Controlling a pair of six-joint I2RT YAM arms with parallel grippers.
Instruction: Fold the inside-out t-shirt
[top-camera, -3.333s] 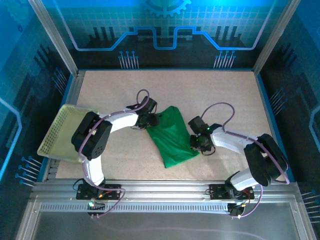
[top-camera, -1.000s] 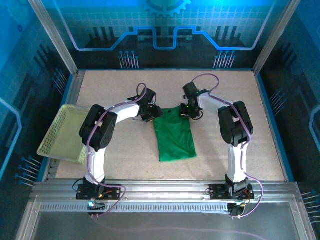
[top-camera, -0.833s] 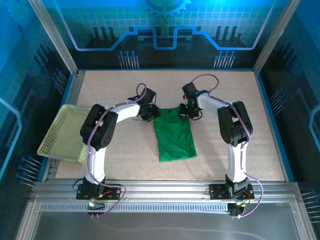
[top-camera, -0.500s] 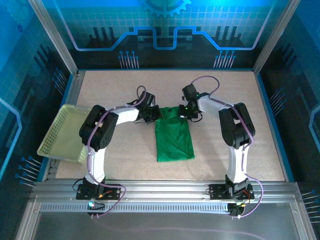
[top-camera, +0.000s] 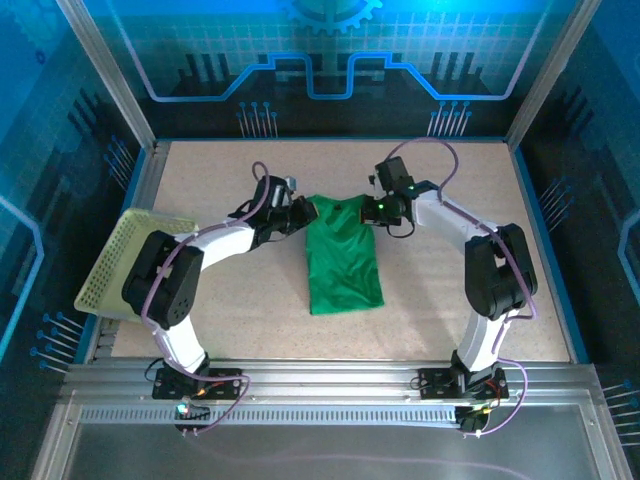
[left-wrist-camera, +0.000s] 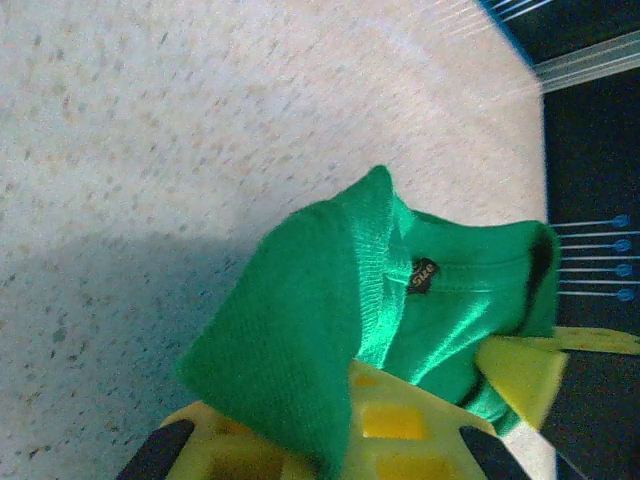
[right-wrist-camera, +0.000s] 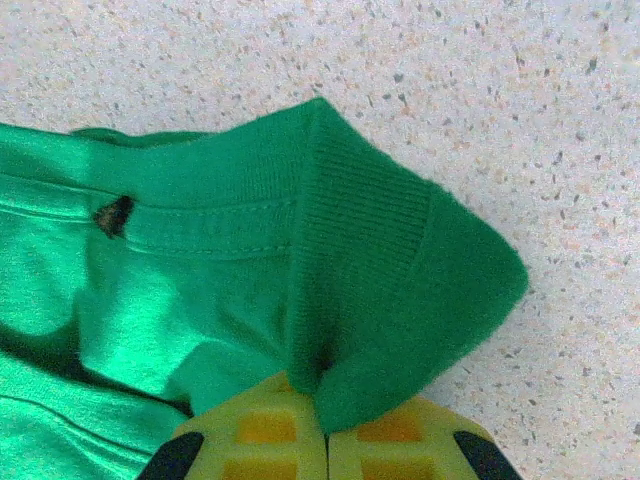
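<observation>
- The basket (top-camera: 125, 265), pale yellow-green perforated plastic with a grid of small holes, sits tilted well to the left of the t-shirt (top-camera: 343, 260), at the left edge of the table (top-camera: 450, 290).
- From above, the left gripper (top-camera: 300, 212) touches the t-shirt's far left corner, too small there to judge its jaws. Its wrist view is plainer: the yellow pads (left-wrist-camera: 385, 420), moulded with square recesses, are closed on a folded-over flap of green cloth, which is pinched between them.
- That wrist view also shows a fine knit, a ribbed neckband (left-wrist-camera: 375, 270) and a small dark tag (left-wrist-camera: 421, 275) sewn just inside it. A yellow piece sits at the far end of the neckband; I cannot tell what it is.
- The t-shirt's far edge is held up off the speckled beige table, between the two grippers. The top view gives its whole outline: a narrow, roughly rectangular bright-green shape running toward the arm bases, softly creased and without print.
- The right gripper (top-camera: 372, 212) is at the t-shirt's far right corner. In its wrist view the yellow pads (right-wrist-camera: 265, 430) are pressed together on a peak of the ribbed band, the cloth puckering where it enters them. The dark tag lies to the left of that peak, below a line of stitching.
</observation>
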